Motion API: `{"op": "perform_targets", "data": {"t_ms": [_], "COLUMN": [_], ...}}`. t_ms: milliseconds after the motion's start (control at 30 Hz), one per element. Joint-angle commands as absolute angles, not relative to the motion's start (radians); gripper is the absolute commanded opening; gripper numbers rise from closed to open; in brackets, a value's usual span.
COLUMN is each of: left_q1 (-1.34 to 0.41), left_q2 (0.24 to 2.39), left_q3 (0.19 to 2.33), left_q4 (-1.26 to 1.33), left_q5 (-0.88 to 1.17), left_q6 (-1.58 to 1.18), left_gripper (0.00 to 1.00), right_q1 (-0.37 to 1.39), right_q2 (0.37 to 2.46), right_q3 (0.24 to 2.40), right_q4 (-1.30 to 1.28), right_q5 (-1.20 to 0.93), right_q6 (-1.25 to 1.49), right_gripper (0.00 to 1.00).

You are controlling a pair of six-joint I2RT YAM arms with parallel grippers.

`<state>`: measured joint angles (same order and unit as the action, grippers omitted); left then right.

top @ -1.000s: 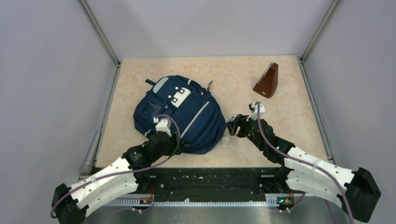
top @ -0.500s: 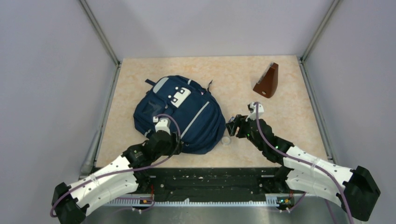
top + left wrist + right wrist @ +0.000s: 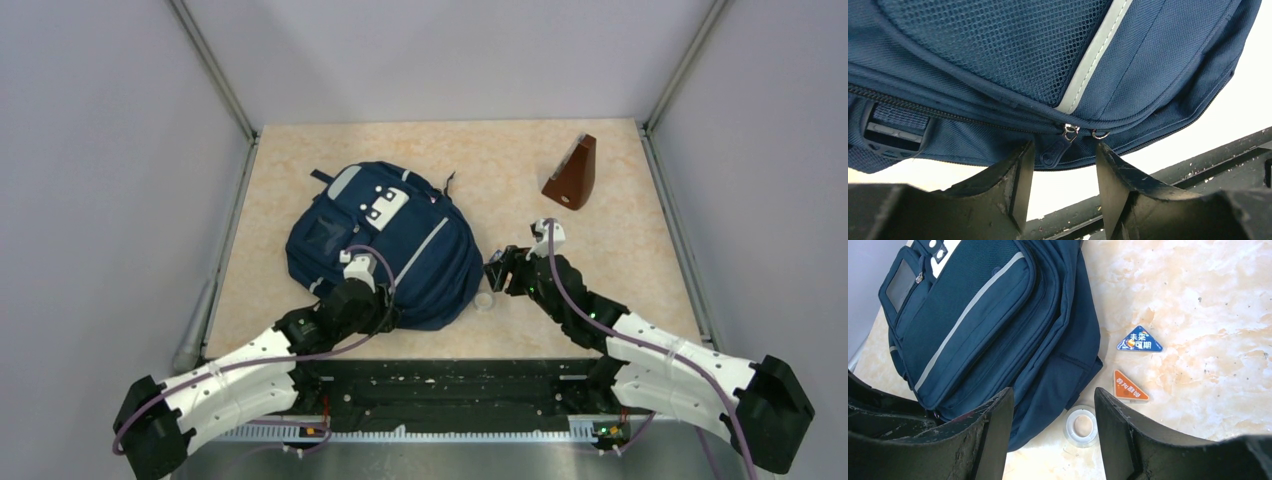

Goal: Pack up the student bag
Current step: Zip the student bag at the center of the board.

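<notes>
At the near side of the table [image 3: 620, 250], the left gripper [image 3: 1064, 150] is seen parted, with nothing held between its two dark fingers. It is set low at the near edge of the student bag [image 3: 385, 245], whose navy fabric fills the left wrist view just above the fingertips. Two zipper pulls [image 3: 1070, 131] are found side by side on the zip line there, directly over the gap between the fingers. Whether the fingers touch the fabric cannot be told. A mesh panel and a light grey stripe [image 3: 1093, 52] are shown beyond the pulls.

The right gripper [image 3: 1053, 395] is likewise spread wide and empty, and is held above the table just beside the bag's right edge. Framed between its fingers are the bag's near right corner and a small clear tape roll [image 3: 1081, 426], which lies on the table just beside that corner. A little farther off, an orange triangle [image 3: 1129, 386] and a blue triangle [image 3: 1139, 340], both printed, are laid flat on the table near the bag.

The bag itself is laid flat with its front pockets up, left of the table's middle. Well apart from it, near the far right corner, a brown wedge-shaped object [image 3: 572, 175] is stood.
</notes>
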<state>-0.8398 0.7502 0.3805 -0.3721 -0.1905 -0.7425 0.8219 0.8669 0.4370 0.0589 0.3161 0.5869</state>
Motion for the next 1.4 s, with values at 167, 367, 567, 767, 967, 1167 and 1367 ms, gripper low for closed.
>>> {"op": "perform_targets", "data": {"t_ms": [167,367,567,767,967,1167,1367], "left_q1": [-0.844,-0.844,-0.845,-0.846,-0.848,-0.852,-0.857], "left_q2": [0.823,0.839,0.827,0.801,0.796,0.832,0.901], "left_q3": [0.371,0.374,0.373,0.378,0.416,0.453,0.504], "left_q4": [-0.260,-0.257,-0.262,-0.240,-0.193,-0.125,-0.079], "left_q5": [-0.155,-0.167,-0.172,-0.116,0.013,0.105,0.132], "left_q6": [-0.762,-0.772,-0.770,-0.752,-0.739,-0.773,-0.795], "left_gripper": [0.34,0.16,0.00,0.00,0.00,0.00,0.00], "right_q1": [0.815,0.819,0.823,0.837,0.865,0.904,0.959], "right_q2": [0.915,1.046,1.155,1.269,1.366,1.453,1.505], "right_q3": [0.404,0.391,0.360,0.357,0.396,0.429,0.443], "right_q4": [0.137,0.261,0.438,0.553,0.601,0.634,0.657], "right_q5": [0.249,0.127,0.033,0.008,0.005,0.007,0.065], "right_q6": [0.630,0.670,0.701,0.745,0.754,0.770,0.792], "right_gripper": [0.59,0.60,0.63,0.58,0.03,0.00,0.00]}}
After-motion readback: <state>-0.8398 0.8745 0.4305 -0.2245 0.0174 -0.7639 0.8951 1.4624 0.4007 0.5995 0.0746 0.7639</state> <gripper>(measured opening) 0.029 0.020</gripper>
